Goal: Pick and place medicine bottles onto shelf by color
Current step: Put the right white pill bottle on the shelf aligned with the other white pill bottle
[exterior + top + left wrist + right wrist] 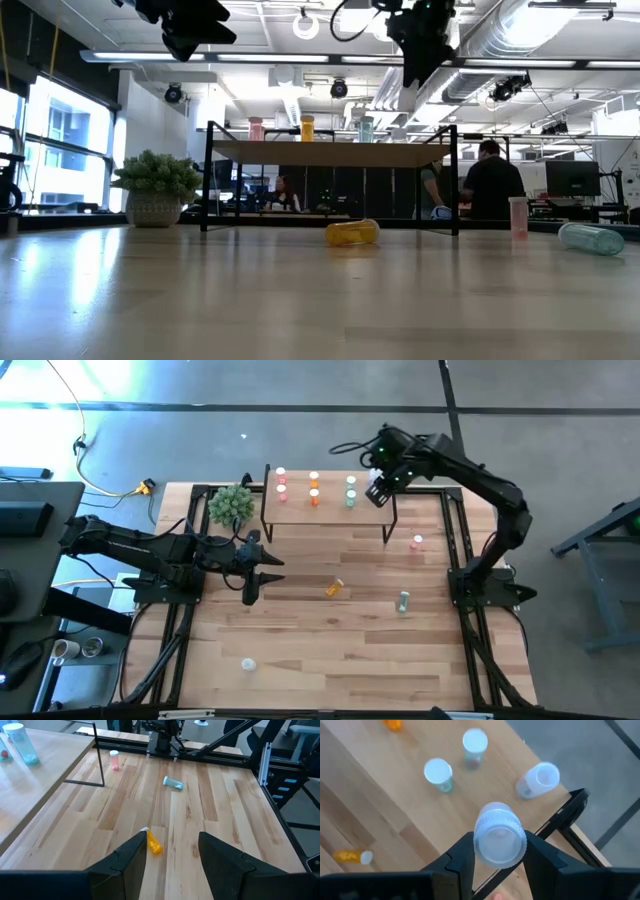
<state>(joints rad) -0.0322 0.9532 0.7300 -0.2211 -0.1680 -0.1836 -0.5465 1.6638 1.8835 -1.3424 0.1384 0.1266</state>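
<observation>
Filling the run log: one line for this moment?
right hand: shut on clear bottle, above shelf | left hand: open, over table near orange bottle | pink bottle, green bottle unplaced

The shelf (330, 510) has a light wood top and thin black legs. On it stand pink bottles (281, 480), orange bottles (314, 490) and pale green bottles (351, 490), all white-capped. The right gripper (499, 851) is black and grips a clear bottle (499, 836). The tabletop (300, 650) shows pale wood planks; on it lie an orange bottle (334, 589), a green bottle (404, 601), a pink bottle (417, 542) and a white bottle (248, 665). The plant (232, 505) is green.
</observation>
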